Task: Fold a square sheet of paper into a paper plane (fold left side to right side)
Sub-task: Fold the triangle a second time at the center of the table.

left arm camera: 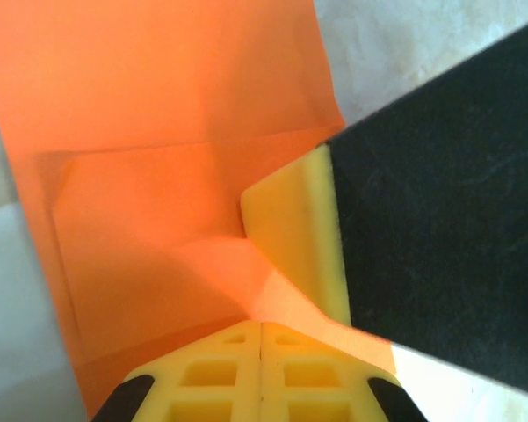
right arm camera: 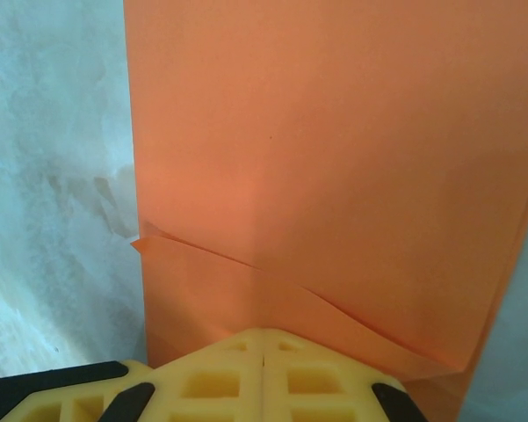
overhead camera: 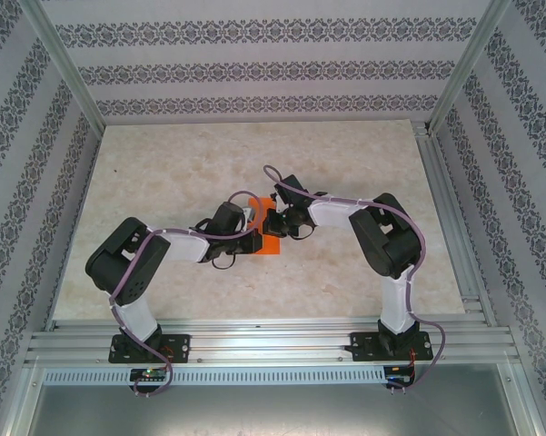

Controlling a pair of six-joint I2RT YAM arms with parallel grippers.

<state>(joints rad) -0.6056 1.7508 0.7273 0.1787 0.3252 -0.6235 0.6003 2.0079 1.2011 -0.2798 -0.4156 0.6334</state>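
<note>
A: What do we see, biggest first?
B: We see the pale table (overhead camera: pixel 163 163), and at its middle the square sheet of paper (overhead camera: pixel 271 245), orange and partly folded.
A: And the grippers?
B: We see the left gripper (left arm camera: pixel 261 327) and the right gripper (right arm camera: pixel 262 334) with fingers pressed together, tips on the paper.
</note>
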